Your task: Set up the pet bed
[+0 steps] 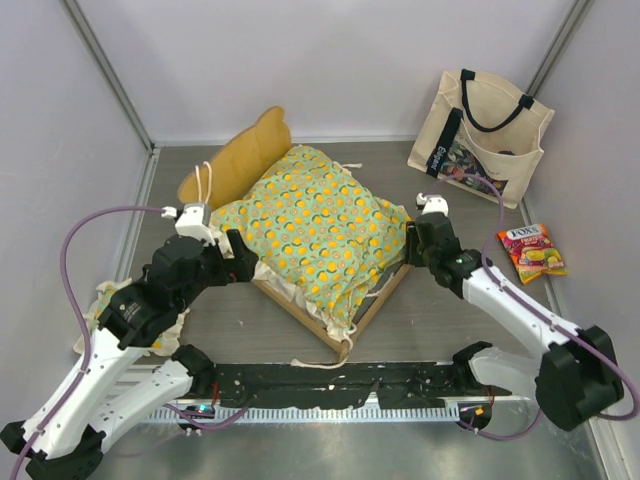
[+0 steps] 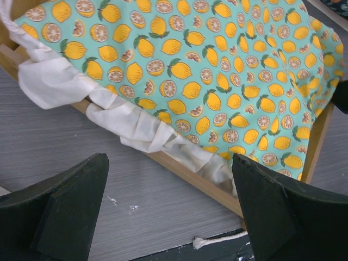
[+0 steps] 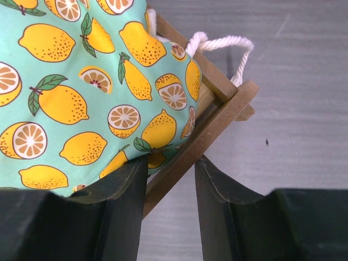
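Observation:
The pet bed sits mid-table: a light-wood frame (image 1: 300,318) with a curved headboard (image 1: 245,155) at the back left. Its green lemon-print cushion (image 1: 320,225) lies bunched on the frame, and the cream ruffle (image 2: 130,128) spills over the near-left rail (image 2: 190,176). My left gripper (image 1: 243,258) hangs open above bare table beside that rail, nothing between its fingers (image 2: 169,163). At the bed's right corner my right gripper (image 1: 412,240) straddles the frame rail (image 3: 217,122). Its jaws (image 3: 171,160) are closed on the rail, the inner finger over the cushion's edge. A white tie cord (image 3: 223,43) loops over that corner.
A cream tote bag (image 1: 480,125) leans on the back right wall. A candy packet (image 1: 531,252) lies at the right. A small ruffled pillow (image 1: 100,298) peeks out under my left arm. A black strip (image 1: 330,380) runs along the near edge, with a cord end (image 2: 217,239) on it.

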`<state>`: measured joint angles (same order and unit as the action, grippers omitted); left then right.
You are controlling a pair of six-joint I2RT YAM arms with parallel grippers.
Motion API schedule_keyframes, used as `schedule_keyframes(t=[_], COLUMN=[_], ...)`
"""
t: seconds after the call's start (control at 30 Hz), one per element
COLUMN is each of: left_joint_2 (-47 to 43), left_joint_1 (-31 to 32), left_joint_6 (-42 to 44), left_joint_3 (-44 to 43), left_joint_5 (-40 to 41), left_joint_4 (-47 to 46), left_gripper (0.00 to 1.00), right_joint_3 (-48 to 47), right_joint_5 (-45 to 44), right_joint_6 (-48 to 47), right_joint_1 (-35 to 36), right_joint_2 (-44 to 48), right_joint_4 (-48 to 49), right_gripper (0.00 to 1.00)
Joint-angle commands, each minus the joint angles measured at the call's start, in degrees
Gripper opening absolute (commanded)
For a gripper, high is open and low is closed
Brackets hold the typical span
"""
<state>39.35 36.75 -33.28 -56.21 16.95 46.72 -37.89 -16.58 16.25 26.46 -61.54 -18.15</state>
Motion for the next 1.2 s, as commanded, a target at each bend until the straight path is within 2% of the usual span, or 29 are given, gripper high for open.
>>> schedule_keyframes(t=[0.0,0.2,0.4,0.57,0.67,0.73,0.8,0.83,0.9,0.93,0.97,1.03,1.07,1.1,1.17], left_joint_2=[0.1,2.0,4.3,8.3,13.4,16.0,17.3,18.1,20.4,21.0,22.6,23.6,23.7,23.5,22.1], left_joint_1=[-0.2,-0.2,-0.2,-0.1,0.1,1.5,3.6,4.3,6.6,7.4,8.3,10.1,10.3,10.5,10.4], left_joint_6=[2.8,5.1,7.8,8.1,8.1,7.3,6.7,6.0,5.2,4.3,3.8,2.3,2.0,1.6,0.4], left_joint_3=[1.0,0.9,0.0,-0.7,-3.3,-4.1,-4.5,-4.7,-5.2,-5.3,-5.5,-5.5,-5.1,-4.0,-2.7], left_joint_5=[-3.8,-6.9,-10.2,-15.8,-21.2,-23.0,-22.8,-22.7,-22.9,-23.2,-23.3,-23.0,-22.8,-22.5,-20.3], left_joint_4=[-4.9,-5.2,-6.4,-9.7,-9.6,-11.5,-14.1,-15.1,-17.6,-18.2,-18.7,-19.3,-19.8,-20.3,-21.1], left_gripper=[1.0,1.0,0.99,0.96,0.94,0.92,0.92,0.92,0.91,0.91,0.91,0.91,0.9,0.9,0.89], right_joint_3=[-6.7,-14.6,-16.4,-19.1,-22.7,-25.5,-27.9,-28.6,-28.3,-27.2,-26.7,-25.0,-24.0,-22.0,-21.4], right_joint_5=[14.3,15.3,14.3,15.9,15.3,12.8,13.9,14.6,14.4,13.9,11.8,11.1,8.1,5.6,2.0], right_joint_6=[-14.1,-27.0,-37.2,-39.5,-36.0,-32.2,-28.2,-27.4,-24.4,-23.3,-22.1,-18.1,-16.4,-9.7,-5.0], right_joint_1=[-0.8,-0.8,-0.9,-2.4,-2.5,-2.6,-2.7,-2.7,-2.7,-2.8,-2.7,-2.7,-2.7,-2.7,-2.7], right_joint_2=[-12.0,-26.9,-32.8,-33.6,-33.2,-32.6,-31.5,-30.6,-26.6,-25.0,-23.3,-17.7,-15.3,-11.5,-8.3], right_joint_4=[10.2,8.9,11.5,15.9,11.5,6.4,1.1,-1.4,-2.1,-2.0,-1.9,-2.0,-1.1,-0.6,-2.9], right_gripper=[0.01,0.01,0.01,0.01,0.02,0.08,0.16,0.24,0.42,0.56,0.75,0.79,0.79,0.8,0.8])
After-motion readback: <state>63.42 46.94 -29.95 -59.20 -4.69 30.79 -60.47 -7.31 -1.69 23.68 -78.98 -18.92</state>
